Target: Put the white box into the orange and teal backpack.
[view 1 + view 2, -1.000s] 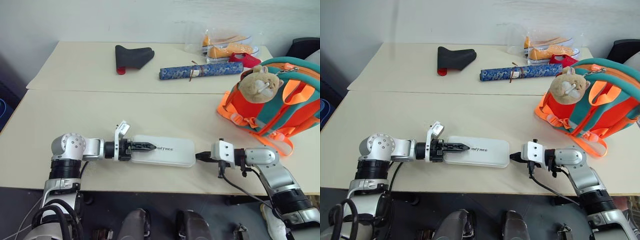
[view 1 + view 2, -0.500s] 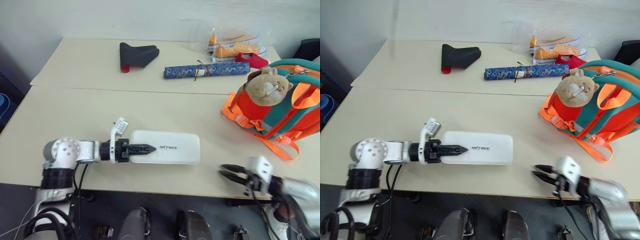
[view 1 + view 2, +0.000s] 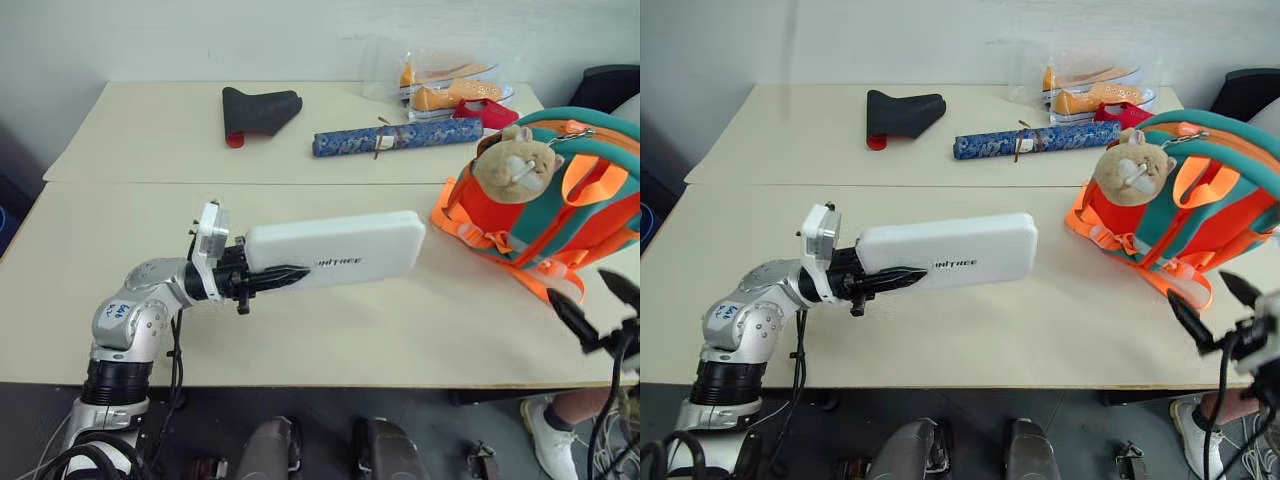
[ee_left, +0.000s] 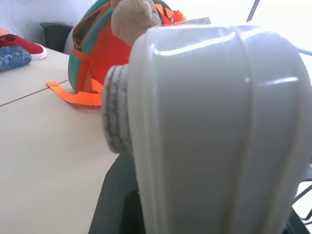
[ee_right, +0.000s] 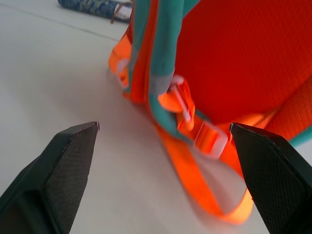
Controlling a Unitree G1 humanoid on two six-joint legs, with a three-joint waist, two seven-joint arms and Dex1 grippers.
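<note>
Our left gripper (image 3: pixel 268 279) clamps the white box (image 3: pixel 335 250) aloft; our right gripper (image 3: pixel 592 306) gapes beside the orange and teal backpack (image 3: pixel 560 200).

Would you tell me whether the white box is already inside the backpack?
Not yet: the white box is outside the orange and teal backpack, held by the left gripper.

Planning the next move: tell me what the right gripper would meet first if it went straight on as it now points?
Probably the orange and teal backpack: the open right gripper faces its strap buckle just ahead.
</note>
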